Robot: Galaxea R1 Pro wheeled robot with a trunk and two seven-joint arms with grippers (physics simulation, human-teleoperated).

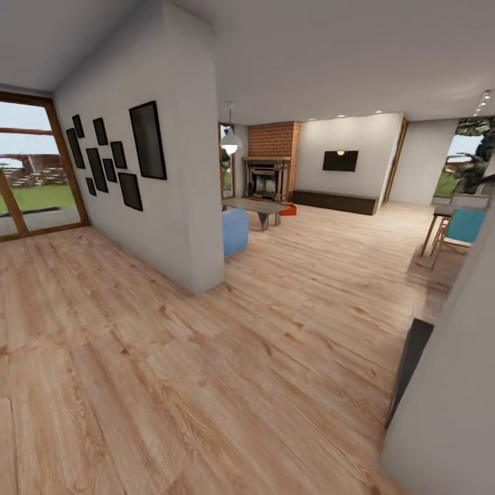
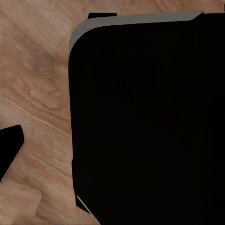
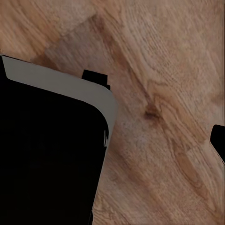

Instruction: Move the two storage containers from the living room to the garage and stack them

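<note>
Pincer state could not be told for either arm: in both wrist views a large black body with a grey rim point(image 2: 136, 21) was seen above the light wood plank floor point(image 2: 37, 84), with small dark tips at the edges. From the head view, the living room was seen far ahead, past a white partition wall point(image 1: 179, 179) hung with dark picture frames point(image 1: 148, 139). A red brick fireplace point(image 1: 271, 161) was seen at the far end, with a low table point(image 1: 256, 206) before it and a blue seat point(image 1: 234, 231) nearer. An orange-red storage container point(image 1: 288, 210) was glimpsed on the floor beside the table, small and indistinct.
</note>
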